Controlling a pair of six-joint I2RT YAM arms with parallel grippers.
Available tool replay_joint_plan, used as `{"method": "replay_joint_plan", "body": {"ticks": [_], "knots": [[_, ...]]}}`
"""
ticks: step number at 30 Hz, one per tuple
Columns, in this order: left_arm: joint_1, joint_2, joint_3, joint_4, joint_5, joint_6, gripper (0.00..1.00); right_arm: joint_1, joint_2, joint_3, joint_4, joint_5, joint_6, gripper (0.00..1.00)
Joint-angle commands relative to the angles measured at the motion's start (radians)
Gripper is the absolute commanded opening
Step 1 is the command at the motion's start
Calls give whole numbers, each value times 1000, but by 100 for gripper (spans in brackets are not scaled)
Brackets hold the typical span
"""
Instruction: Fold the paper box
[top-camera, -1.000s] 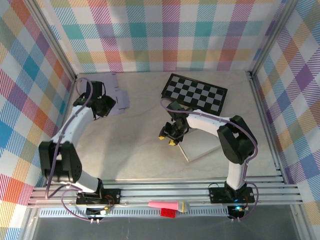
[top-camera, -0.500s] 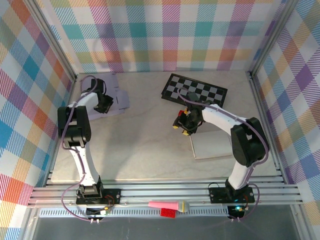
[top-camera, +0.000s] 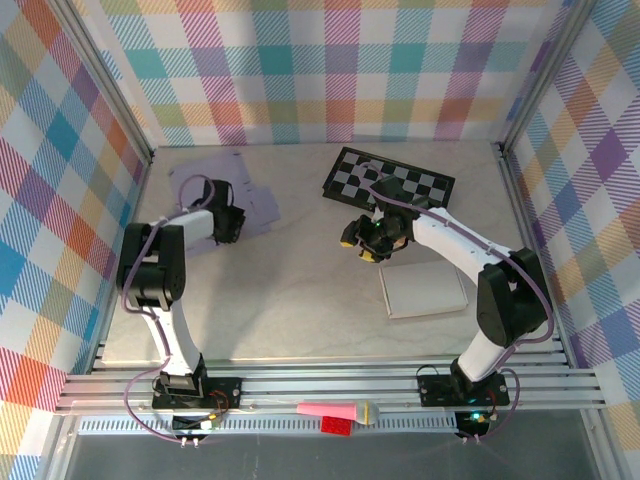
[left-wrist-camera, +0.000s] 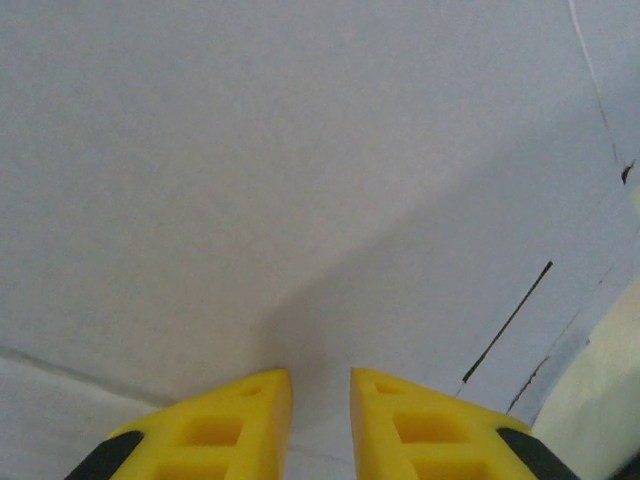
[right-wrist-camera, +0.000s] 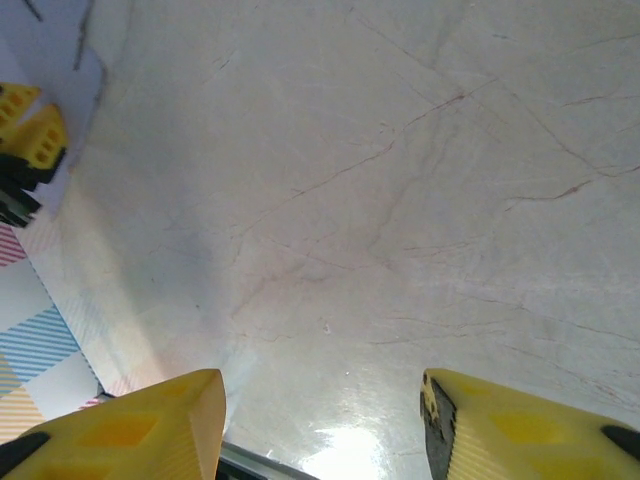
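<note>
Barely begun: paper box (top-camera: 195, 183) lies flat, unfolded, near the table's (top-camera: 300, 310) far-left corner. Left gripper (left-wrist-camera: 320, 392) sits at its near edge, jaws almost together; grip unclear. Right gripper (top-camera: 362, 246) is wide open, empty, mid-table. All folds still to do.

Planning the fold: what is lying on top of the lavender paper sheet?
The left claw sits over the near edge of the lavender paper sheet; nothing loose lies on it. The patch under the claw is hidden.
</note>
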Motion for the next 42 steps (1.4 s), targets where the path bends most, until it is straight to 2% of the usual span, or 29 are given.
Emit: {"method": "replay_joint_plan", "body": {"ticks": [1,4,10,12,14,17,19,22,26,29,31,34,39,42], "knots": [[-101,-74,-149,52,28,-202,21,7,-6,-11,35,-60,-11,55],[-213,-161,-242,86,-13,-336,20,9,-4,-60,121,-107,42,55],[-444,-359,-425,147,-177,-667,19,21,15,-155,323,-162,163,57],[-485,-377,-406,163,-151,-676,22,22,21,-182,380,-171,205,57],[-502,-388,-349,145,-88,-621,25,23,32,-210,424,-183,252,58],[-499,-473,-300,31,-69,-550,28,22,8,-270,465,-170,312,58],[-448,-564,-273,-110,-74,-440,30,23,-20,-315,492,-155,349,61],[-316,-642,-225,-322,-55,-185,32,26,-30,-374,578,-168,399,64],[-158,-679,-201,-484,-27,44,32,41,-6,-412,679,-178,452,66],[-66,-689,-241,-483,11,101,33,49,10,-427,746,-160,486,65],[-3,-682,-281,-426,50,114,33,52,27,-438,799,-151,525,64],[60,-628,-269,-411,36,192,33,64,48,-442,840,-134,565,64],[149,-509,-239,-324,93,283,30,96,80,-453,894,-104,610,63],[162,-467,-229,-279,81,332,27,104,104,-473,940,-90,642,63]]}}
